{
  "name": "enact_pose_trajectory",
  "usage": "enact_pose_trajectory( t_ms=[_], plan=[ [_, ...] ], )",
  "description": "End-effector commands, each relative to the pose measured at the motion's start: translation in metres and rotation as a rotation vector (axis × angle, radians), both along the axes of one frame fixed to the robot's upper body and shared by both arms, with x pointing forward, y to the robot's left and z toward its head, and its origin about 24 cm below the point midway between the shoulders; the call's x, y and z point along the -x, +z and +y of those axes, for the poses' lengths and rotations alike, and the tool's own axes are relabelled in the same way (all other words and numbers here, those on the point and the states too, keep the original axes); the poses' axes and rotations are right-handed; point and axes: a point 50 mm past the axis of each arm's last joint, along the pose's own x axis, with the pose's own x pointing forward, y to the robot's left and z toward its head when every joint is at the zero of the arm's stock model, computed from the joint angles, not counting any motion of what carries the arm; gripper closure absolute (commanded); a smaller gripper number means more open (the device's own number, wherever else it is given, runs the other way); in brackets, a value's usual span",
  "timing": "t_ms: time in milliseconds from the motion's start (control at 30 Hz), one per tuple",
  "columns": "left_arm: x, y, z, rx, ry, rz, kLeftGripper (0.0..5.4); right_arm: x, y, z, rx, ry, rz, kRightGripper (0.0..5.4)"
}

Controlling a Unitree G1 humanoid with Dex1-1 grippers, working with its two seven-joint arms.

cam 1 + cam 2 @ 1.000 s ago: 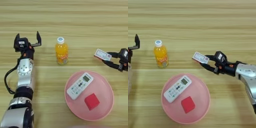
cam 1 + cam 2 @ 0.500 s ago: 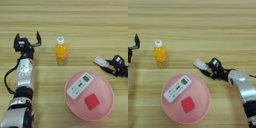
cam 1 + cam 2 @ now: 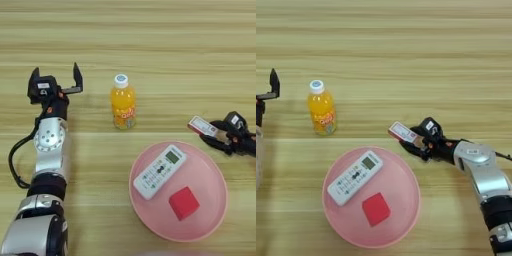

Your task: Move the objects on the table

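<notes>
Right end effector [image 3: 413,141], card box [image 3: 402,132] nearer plate [image 3: 406,210].

- The place reads as a robot test bench, such as a lab or demo room; the room beyond the worktop [image 3: 150,40] is out of frame, so its kind cannot be fixed more closely.
- The light-brown wooden worktop, with horizontal grain stripes, fills the whole frame.
- Two metal robot arms with exposed cabling reach in, one from the lower left [image 3: 49,150] and one from the lower right [image 3: 481,170].
- The items are an odd mix, laid out well apart: an orange-drink bottle [image 3: 123,106] at centre left, and a pink plate [image 3: 401,210] at lower centre carrying a white remote control [image 3: 354,177] and a red cube [image 3: 376,209].
</notes>
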Motion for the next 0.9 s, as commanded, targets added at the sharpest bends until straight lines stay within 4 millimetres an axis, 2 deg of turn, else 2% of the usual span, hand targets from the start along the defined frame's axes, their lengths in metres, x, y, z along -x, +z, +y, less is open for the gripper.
enact_pose_trajectory(
  t_ms=[33, 467, 567, 900],
  plan=[
    [-0.003, 0.004, -0.002, 0.001, -0.009, -0.012, 0.0, -0.006, 0.019, -0.001, -0.054, -0.004, -0.075, 1.8],
    [-0.005, 0.003, 0.0, 0.003, -0.006, -0.007, 0.0, -0.016, 0.079, -0.002, -0.325, -0.068, -0.403, 0.33],
    [-0.005, 0.003, 0.0, 0.003, -0.006, -0.007, 0.0, -0.019, 0.083, -0.004, -0.368, -0.135, -0.463, 0.05],
    [-0.004, 0.001, 0.004, 0.014, -0.004, -0.006, 0.0, -0.022, 0.076, -0.007, -0.375, -0.388, -0.691, 0.05]
  ],
)
